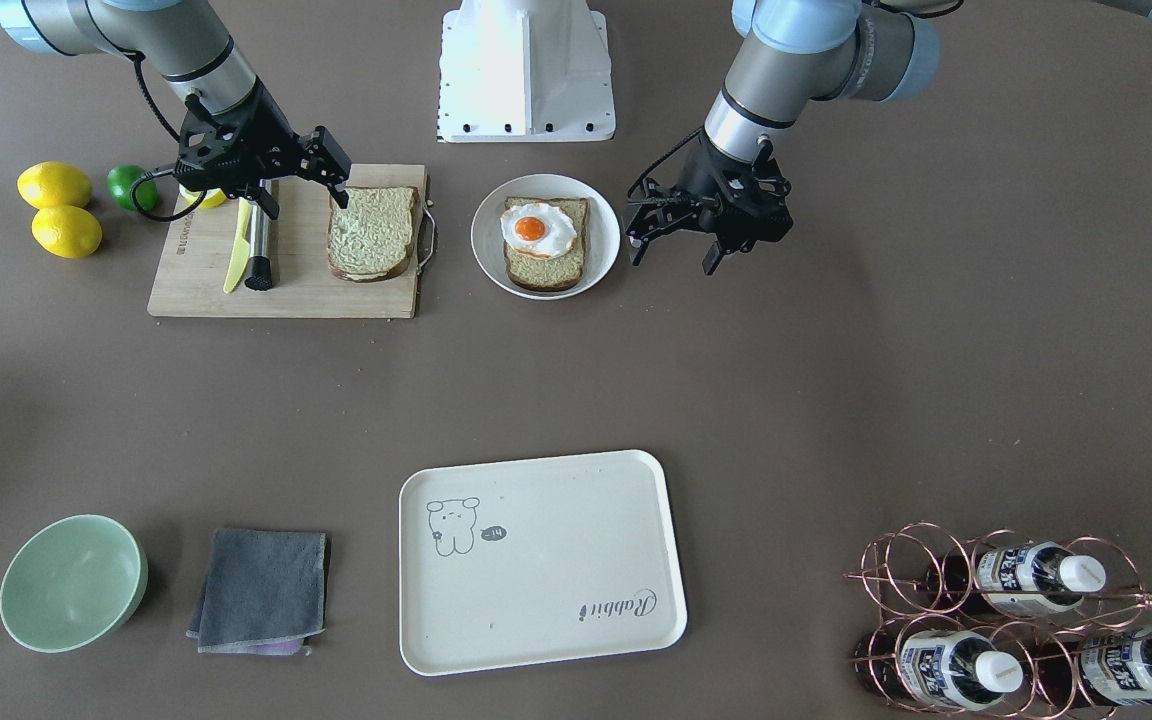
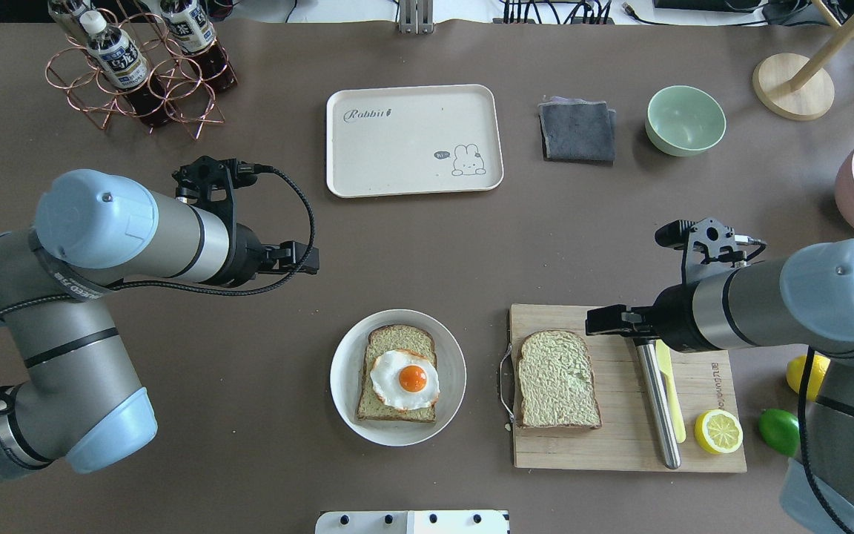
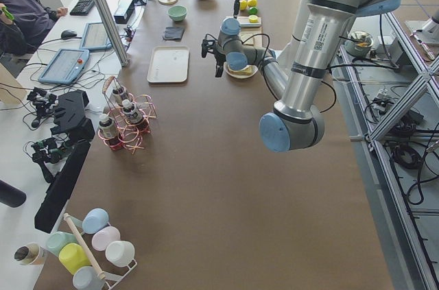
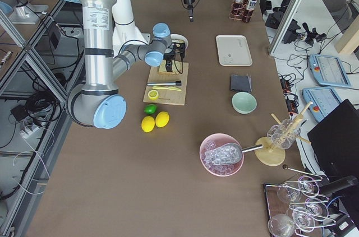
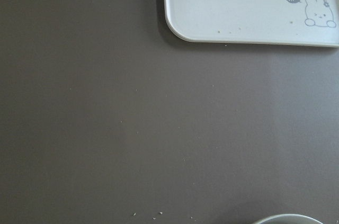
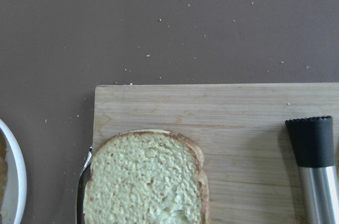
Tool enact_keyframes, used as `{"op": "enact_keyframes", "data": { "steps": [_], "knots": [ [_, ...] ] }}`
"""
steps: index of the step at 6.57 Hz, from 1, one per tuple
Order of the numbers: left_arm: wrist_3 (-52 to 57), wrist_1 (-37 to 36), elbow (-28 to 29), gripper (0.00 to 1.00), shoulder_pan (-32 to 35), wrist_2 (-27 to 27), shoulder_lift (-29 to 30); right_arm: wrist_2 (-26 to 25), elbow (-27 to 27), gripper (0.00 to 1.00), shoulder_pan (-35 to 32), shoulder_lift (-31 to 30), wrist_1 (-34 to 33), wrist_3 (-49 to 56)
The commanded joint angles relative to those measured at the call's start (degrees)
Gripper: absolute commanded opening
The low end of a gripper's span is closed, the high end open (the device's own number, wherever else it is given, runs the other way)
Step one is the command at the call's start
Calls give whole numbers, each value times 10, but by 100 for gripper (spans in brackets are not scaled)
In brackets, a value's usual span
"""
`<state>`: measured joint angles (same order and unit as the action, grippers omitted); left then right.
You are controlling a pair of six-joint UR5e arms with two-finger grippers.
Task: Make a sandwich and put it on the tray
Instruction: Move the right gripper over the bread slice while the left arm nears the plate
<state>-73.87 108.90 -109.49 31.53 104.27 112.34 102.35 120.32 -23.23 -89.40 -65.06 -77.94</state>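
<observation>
One bread slice (image 1: 371, 232) lies on the wooden cutting board (image 1: 286, 290); it also shows in the right wrist view (image 6: 143, 179). The other slice (image 1: 546, 268) lies on a round white plate (image 1: 484, 240) with the fried egg (image 1: 536, 230) on top. The cream tray (image 1: 536, 560) lies bare at the table's far side; its corner shows in the left wrist view (image 5: 238, 1). My right gripper (image 1: 303, 200) is open and empty, above the board just beside the bare slice. My left gripper (image 1: 674, 258) is open and empty beside the plate, not touching it.
On the board lie a steel tool with a black end (image 1: 258, 245), a yellow knife (image 1: 236, 250) and a lemon half (image 2: 718, 431). Two lemons (image 1: 56, 185) and a lime (image 1: 128, 186) lie beside it. A green bowl (image 1: 71, 580), a grey cloth (image 1: 261, 590) and a bottle rack (image 1: 1026, 620) flank the tray.
</observation>
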Motion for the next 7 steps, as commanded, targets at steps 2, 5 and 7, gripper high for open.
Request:
{"op": "enact_keyframes", "data": {
  "steps": [2, 5, 7],
  "knots": [
    [0, 0, 2, 98, -2, -1, 2, -62, -7, 95, 64, -62, 95, -40],
    [0, 0, 2, 98, -8, -9, 4, -89, -47, 82, 84, -47, 131, -53],
    [0, 0, 3, 98, -14, -9, 4, -111, -47, 69, 100, -41, 130, -72]
  ]
}}
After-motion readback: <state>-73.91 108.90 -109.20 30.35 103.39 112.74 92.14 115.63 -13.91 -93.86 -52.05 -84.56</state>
